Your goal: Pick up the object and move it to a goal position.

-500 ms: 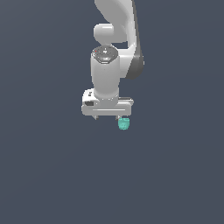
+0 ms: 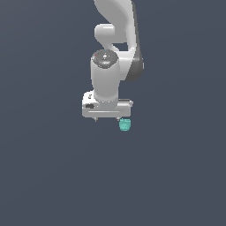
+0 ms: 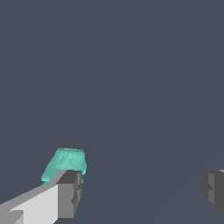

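Gripper (image 3: pixel 142 190) spread wide, holding nothing. Teal object (image 3: pixel 65 162) outside the gap, just behind one fingertip (image 3: pixel 70 192). Object (image 2: pixel 125 125) at five o'clock below the hand in the exterior view.

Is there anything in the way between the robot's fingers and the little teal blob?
Nothing visible is in the way. The teal blob sits right by one of the fingers, outside the open gap between them rather than inside it. Only bare grey floor surrounds it.

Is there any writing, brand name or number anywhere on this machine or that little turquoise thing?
None can be read. The white arm, its pincer and the teal object show no letters or numbers; a small dark mark on the pincer's housing is too tiny to make out.
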You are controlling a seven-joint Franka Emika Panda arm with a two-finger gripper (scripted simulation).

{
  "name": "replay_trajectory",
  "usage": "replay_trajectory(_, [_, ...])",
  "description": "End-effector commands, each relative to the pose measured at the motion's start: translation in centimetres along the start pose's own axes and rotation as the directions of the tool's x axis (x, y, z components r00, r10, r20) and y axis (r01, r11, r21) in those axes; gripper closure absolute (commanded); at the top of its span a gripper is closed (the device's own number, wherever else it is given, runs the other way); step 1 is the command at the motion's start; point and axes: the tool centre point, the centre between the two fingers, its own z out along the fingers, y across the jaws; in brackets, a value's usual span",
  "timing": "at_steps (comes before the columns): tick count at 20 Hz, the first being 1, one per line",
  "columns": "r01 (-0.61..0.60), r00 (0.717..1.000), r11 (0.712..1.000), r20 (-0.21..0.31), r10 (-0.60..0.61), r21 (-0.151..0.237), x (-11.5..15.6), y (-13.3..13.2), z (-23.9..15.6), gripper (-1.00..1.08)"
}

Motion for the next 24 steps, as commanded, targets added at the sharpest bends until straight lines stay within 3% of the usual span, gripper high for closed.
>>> replay_trajectory(1, [0.008,1.000,1.000,0.005,-0.008,-0.002,-0.1,0.2,0.1,-0.92])
replay_trajectory(10, [-0.014,1.000,1.000,0.001,0.014,0.002,-0.6,-1.4,1.3,-0.92])
replay_trajectory(24, [-0.115,0.993,0.993,-0.005,0.115,0.021,-4.7,-8.8,7.5,-0.92])
